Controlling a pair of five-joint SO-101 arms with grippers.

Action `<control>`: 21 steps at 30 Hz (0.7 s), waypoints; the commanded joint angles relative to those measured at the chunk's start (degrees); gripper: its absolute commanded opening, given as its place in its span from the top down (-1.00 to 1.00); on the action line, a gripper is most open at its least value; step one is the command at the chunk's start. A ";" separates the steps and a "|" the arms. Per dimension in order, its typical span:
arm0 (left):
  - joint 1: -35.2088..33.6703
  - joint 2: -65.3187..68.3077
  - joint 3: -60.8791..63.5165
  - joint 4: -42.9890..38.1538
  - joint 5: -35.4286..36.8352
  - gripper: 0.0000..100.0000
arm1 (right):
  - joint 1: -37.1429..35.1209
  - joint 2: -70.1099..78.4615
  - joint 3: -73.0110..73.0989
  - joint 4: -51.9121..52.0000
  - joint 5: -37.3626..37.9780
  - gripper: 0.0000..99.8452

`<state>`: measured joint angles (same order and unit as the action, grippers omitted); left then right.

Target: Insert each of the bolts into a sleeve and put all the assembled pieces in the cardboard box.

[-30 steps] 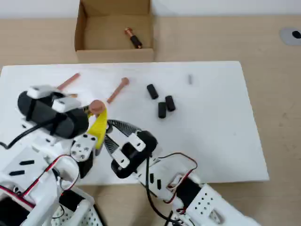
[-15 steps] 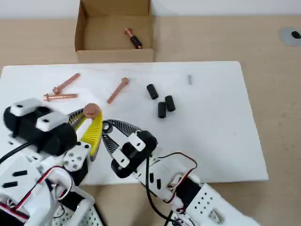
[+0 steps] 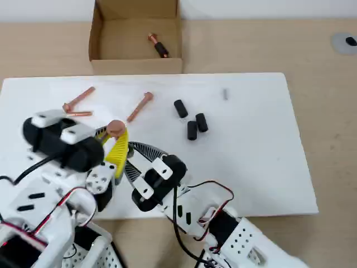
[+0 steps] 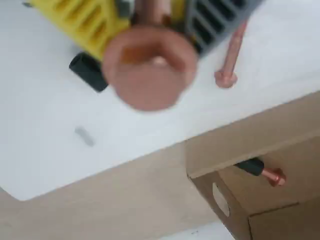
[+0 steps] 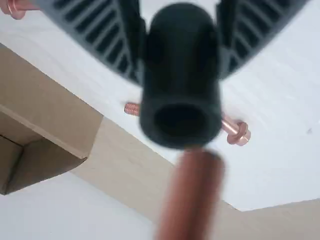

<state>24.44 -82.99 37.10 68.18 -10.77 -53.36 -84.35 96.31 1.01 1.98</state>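
Bolt (image 4: 150, 65) gripped by left tool (image 3: 114, 135), sleeve (image 5: 181, 95) clamped in right tool (image 5: 181, 35), both well apart from cardboard box (image 3: 135, 65) holding one assembled piece (image 3: 158, 46).

The high view looks down over the table (image 3: 329, 111) from above its near edge, with the cardboard box (image 3: 135, 66) at the far side. Each wrist camera sits close up to what its arm holds, facing across the white sheet (image 3: 251, 167) toward that box, the left crowded by a bolt (image 4: 150, 67), the right by a black sleeve (image 5: 181, 75). All three share the box and the sheet's far edge
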 commanded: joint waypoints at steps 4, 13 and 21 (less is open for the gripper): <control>0.70 -0.40 1.76 -3.69 -0.09 0.99 | 0.13 -1.36 -3.12 0.09 0.18 0.98; 0.44 -0.40 2.20 -1.93 -0.26 0.99 | 0.13 -1.36 -3.12 0.09 0.18 0.98; 0.44 -0.40 1.67 2.99 -0.35 0.99 | 0.13 -1.36 -3.21 0.00 0.18 0.98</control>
<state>24.44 -83.34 39.65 70.02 -10.95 -53.45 -84.35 96.40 1.10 1.98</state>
